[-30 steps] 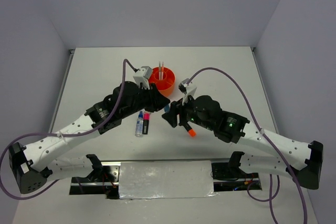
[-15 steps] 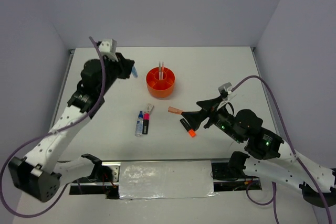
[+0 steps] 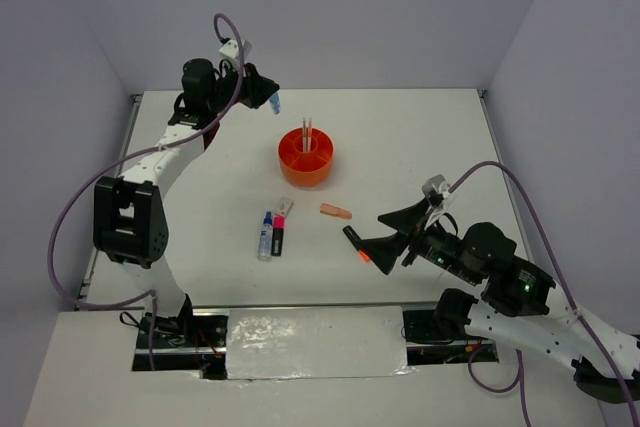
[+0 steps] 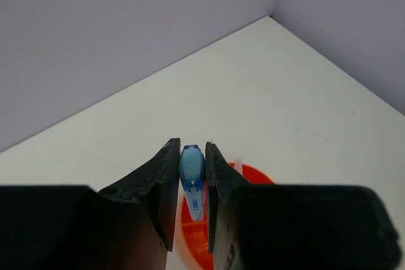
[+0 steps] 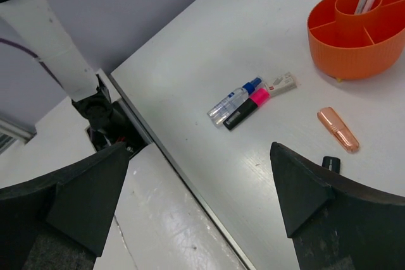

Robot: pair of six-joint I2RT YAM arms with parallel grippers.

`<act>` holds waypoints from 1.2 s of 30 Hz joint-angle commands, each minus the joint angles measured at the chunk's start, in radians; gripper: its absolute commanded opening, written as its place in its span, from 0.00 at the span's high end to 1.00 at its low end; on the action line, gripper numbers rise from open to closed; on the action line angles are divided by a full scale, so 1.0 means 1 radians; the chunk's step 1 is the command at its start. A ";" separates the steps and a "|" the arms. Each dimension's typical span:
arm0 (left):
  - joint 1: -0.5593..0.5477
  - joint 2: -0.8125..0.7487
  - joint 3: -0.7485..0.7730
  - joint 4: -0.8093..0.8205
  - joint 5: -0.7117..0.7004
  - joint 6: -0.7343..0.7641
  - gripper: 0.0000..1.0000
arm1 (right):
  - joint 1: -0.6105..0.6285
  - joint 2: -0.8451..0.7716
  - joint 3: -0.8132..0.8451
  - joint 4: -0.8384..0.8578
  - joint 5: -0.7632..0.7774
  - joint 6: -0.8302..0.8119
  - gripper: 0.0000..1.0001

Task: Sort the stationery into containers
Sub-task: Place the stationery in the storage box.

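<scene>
Clamping a half-hidden, seemingly light-blue piece (image 4: 192, 181) is left gripper (image 4: 190, 149); right gripper (image 5: 198, 148) gapes.

Round orange organiser (image 3: 306, 160) upright mid-table: two pens in, one piece in my grip, the rest lying flat.
Two thin pens (image 3: 306, 130) stand upright in its central tube, and the ring compartments I can see are empty. My left gripper (image 4: 191, 151) pinches the light-blue piece (image 4: 192, 181) in the air at the organiser's 11 o'clock. At 7 o'clock, the blue-capped clear bottle (image 3: 266, 235) and pink-black highlighter (image 3: 279, 234) lie side by side, caps toward 12, with a small white piece (image 3: 286, 206) just off the pink end. The peach piece (image 3: 336, 211) lies at 5 o'clock. The orange-black highlighter (image 3: 351, 238) is farther out, partly hidden.
</scene>
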 commanded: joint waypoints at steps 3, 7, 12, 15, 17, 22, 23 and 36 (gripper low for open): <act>-0.001 0.111 0.070 0.214 0.150 -0.044 0.92 | -0.002 -0.002 0.022 -0.024 -0.036 -0.008 0.00; -0.003 0.179 0.079 0.272 0.179 -0.090 0.91 | 0.000 0.016 0.037 -0.029 -0.051 -0.013 0.00; -0.016 0.225 0.058 0.358 0.177 -0.109 0.85 | -0.002 0.039 0.037 -0.018 -0.073 -0.014 0.00; -0.030 0.254 0.085 0.338 0.174 -0.092 0.84 | -0.002 0.054 0.032 -0.013 -0.082 -0.019 0.00; -0.038 0.272 0.093 0.331 0.165 -0.083 0.82 | -0.002 0.062 0.034 -0.015 -0.084 -0.020 0.00; -0.039 0.300 0.069 0.333 0.166 -0.078 0.82 | -0.002 0.065 0.025 -0.016 -0.082 -0.025 0.00; -0.041 0.305 0.058 0.338 0.166 -0.078 0.82 | 0.000 0.067 0.025 -0.015 -0.081 -0.028 0.00; -0.047 0.308 -0.009 0.380 0.145 -0.127 0.49 | 0.000 0.084 0.014 -0.003 -0.081 -0.040 0.00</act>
